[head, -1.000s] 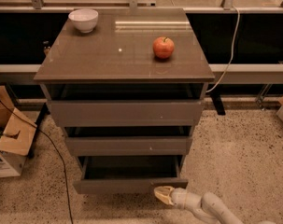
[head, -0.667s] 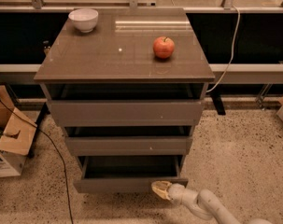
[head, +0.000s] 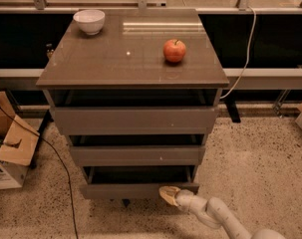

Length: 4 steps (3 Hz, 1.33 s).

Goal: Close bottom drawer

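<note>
The bottom drawer (head: 135,190) is sitting lowest in the cabinet (head: 115,66), pulled out a little so its dark inside is showing behind the flat front. The gripper (head: 168,193) is touching the right part of this front, low before the cabinet, and whether it is open or closed I cannot tell. On the cabinet top a red apple (head: 174,50) is lying toward the right and a white bowl (head: 89,21) is standing at the back left corner.

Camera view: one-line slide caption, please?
Robot gripper at the open bottom drawer, right end of its front; apple and bowl on the cabinet top.
</note>
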Each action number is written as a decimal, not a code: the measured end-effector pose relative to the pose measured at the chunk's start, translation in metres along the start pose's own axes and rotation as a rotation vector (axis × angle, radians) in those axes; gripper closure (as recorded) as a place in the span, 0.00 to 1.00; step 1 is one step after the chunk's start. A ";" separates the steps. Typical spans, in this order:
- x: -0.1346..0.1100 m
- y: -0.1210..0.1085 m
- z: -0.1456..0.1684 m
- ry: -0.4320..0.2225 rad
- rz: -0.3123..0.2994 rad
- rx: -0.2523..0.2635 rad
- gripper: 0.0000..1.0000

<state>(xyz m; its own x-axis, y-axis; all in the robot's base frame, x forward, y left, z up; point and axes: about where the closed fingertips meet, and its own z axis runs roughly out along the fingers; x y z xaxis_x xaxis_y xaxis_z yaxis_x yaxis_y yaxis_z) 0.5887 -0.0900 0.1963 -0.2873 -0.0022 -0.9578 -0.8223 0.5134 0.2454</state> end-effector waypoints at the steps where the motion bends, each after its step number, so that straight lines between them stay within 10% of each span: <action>1: -0.001 0.000 0.003 -0.002 0.000 -0.002 0.35; 3: -0.001 0.003 0.006 -0.003 0.001 -0.008 0.00; 4: -0.001 0.003 0.006 -0.003 0.001 -0.008 0.00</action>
